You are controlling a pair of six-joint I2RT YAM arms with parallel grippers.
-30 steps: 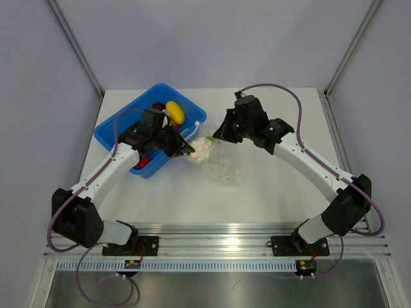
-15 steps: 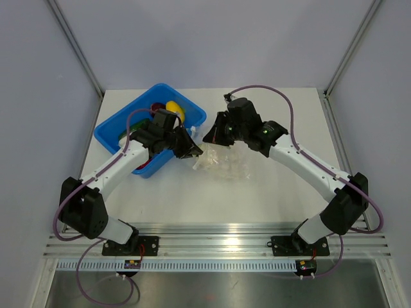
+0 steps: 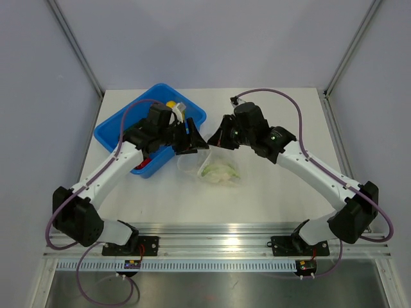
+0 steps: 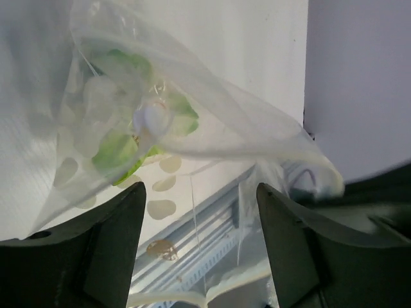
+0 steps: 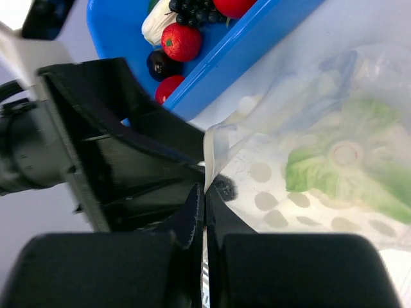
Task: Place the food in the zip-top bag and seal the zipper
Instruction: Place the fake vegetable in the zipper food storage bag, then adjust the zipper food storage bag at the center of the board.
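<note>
Cauliflower [image 3: 220,172] is in the zip-top bag [image 3: 187,162] now. A second ago the left gripper [image 3: 192,138] was clenched on it at the bag mouth; it has just let go. Left wrist view confirms this: both fingers [image 4: 83,250] stand wide apart with nothing between them. The white-and-green piece sits beyond them inside the dotted film, lying on the table [image 3: 270,192]. Bag lies between the two arms, just beside the blue tub [image 3: 110,131]. Right gripper [image 3: 219,137] is pinched tight on the bag's upper lip, holding the mouth up toward the left arm; right wrist view shows the film caught between its closed fingertips. So item one is done, judging from how it lies. Rest of the food is not: red tomato [image 5: 181,42], dark purple pieces [image 5: 196,9] and the leek [image 5: 156,27] are in the tub, with the yellow pepper [image 3: 171,103] peeking out behind the left arm. Zipper: can't pick the strip out in any view, but the mouth looks open, so I'd call it not sealed. My read on the next move: left arm backs out and goes to the tub while the right one keeps hold of the lip. Risk is an open finger snagging the film on the way out, dragging the bag or tipping the cauliflower back out.
</note>
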